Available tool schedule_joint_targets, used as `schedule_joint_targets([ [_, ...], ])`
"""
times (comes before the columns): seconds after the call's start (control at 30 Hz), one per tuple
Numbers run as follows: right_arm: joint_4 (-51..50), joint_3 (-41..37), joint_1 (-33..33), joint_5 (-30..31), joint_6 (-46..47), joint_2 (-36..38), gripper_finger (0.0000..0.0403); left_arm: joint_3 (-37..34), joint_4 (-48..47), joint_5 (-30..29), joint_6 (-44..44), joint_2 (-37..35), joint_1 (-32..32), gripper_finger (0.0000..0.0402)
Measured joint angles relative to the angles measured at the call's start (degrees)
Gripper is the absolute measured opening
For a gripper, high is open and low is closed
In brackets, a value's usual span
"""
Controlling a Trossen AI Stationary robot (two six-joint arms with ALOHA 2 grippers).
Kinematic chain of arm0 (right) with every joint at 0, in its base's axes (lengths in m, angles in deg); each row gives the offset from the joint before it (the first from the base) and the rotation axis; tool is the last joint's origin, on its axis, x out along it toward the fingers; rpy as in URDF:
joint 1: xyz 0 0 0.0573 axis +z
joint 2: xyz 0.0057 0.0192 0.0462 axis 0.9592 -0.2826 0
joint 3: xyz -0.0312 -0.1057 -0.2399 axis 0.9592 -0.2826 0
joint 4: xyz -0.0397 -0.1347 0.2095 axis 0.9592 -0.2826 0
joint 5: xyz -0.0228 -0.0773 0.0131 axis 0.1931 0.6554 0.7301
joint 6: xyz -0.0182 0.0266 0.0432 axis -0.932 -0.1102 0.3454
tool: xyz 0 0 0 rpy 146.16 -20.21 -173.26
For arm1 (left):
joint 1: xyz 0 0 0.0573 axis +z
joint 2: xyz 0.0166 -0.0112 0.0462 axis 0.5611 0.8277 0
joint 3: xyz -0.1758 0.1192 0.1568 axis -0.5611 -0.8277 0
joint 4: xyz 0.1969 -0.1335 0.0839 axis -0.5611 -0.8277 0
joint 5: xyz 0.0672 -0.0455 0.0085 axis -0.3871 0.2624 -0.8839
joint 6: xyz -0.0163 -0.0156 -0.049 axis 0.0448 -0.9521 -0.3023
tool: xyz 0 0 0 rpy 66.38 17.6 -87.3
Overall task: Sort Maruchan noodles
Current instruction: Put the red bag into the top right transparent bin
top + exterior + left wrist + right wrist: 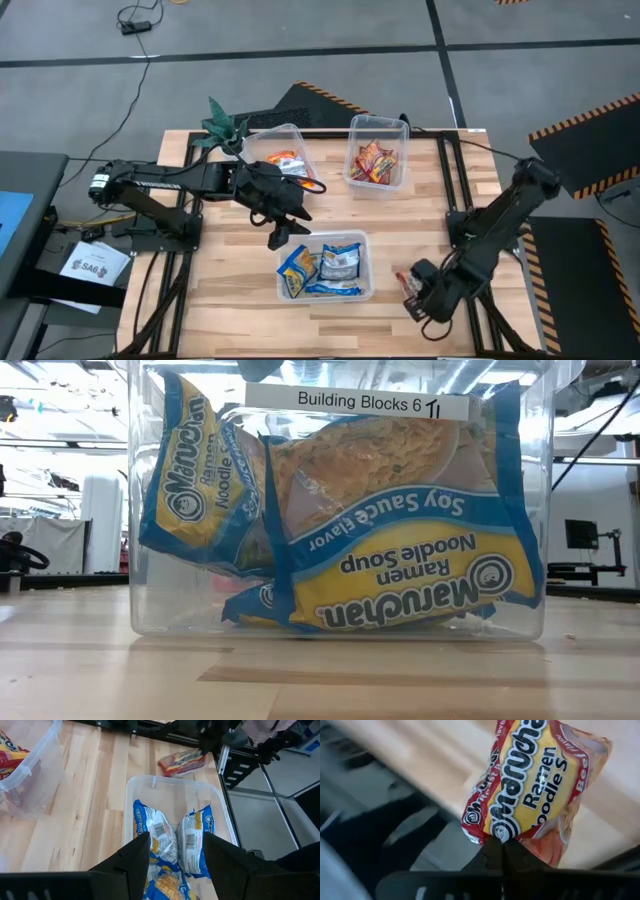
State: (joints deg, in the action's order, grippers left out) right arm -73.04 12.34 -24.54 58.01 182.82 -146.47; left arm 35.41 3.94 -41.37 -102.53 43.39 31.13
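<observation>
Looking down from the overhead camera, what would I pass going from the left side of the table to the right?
Green plant → left gripper → tub of blue packets → tub of red packets → red packet pinched in the right gripper.

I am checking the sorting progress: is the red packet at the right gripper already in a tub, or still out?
Out. The right gripper is shut on the red packet over the table's right side, apart from all tubs.

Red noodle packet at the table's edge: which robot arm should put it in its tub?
Right. The right gripper is shut on the red packet. The left gripper hangs open above the blue-packet tub, holding nothing.
</observation>
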Motion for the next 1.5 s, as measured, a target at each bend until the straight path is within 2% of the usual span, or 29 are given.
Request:
schedule_joint_targets([
  [0.23, -0.17, 3.91, -4.69, -8.67, -9.46, 10.34, 0.0005, 0.0, -0.32, 0.25, 0.06, -0.01, 0.0, 0.0167],
  [0.37, -0.26, 7.24, -9.19, -13.51, -14.09, 14.36, 0.0005, -0.07, -3.5, 4.27, 1.83, -2.16, 0.91, 0.0167],
  [0.5, -0.21, 12.5, -15.49, -14.11, -19.22, 17.61, 0.0005, -0.07, -5.38, 5.49, 1.7, -6.96, 2.58, 0.0167],
  [0.63, -6.21, 19.37, -25.12, -14.04, -25.26, 18.37, 0.0005, -0.04, -4.59, 1.91, 1.68, -12.34, 3.48, 0.0167],
  [0.73, -11.54, 23.86, -34.81, -14.73, -30.81, 18.11, 0.0005, -0.04, -3.25, -0.68, 1.51, -15.68, 3.65, 0.0167],
  [0.83, -12.39, 25.42, -45.83, -17.73, -36.0, 18.16, 0.0005, -0.04, -2.61, -2.27, 1.01, -18.25, 3.65, 0.0167],
  [1.0, -14.88, 25.38, -63.96, -24.27, -43.87, 16.82, 0.0005, -0.04, -2.39, -4.01, -1.87, -20.25, 3.65, 0.0167],
  [1.17, -13.03, 25.35, -77.69, -27.12, -52.37, 12.14, 0.0006, -0.04, -2.62, -4.1, -2.65, -20.59, 3.54, 0.0167],
  [1.33, -13.1, 25.34, -84.58, -29.3, -56.49, 4.91, 0.0007, -0.04, -2.65, -3.88, -4.22, -20.57, 3.52, 0.0167],
  [1.5, -13.14, 25.32, -85.93, -34.09, -58.66, -1.63, 0.0006, -0.04, -2.61, -2.81, -5.87, -20.74, 3.52, 0.0167],
])
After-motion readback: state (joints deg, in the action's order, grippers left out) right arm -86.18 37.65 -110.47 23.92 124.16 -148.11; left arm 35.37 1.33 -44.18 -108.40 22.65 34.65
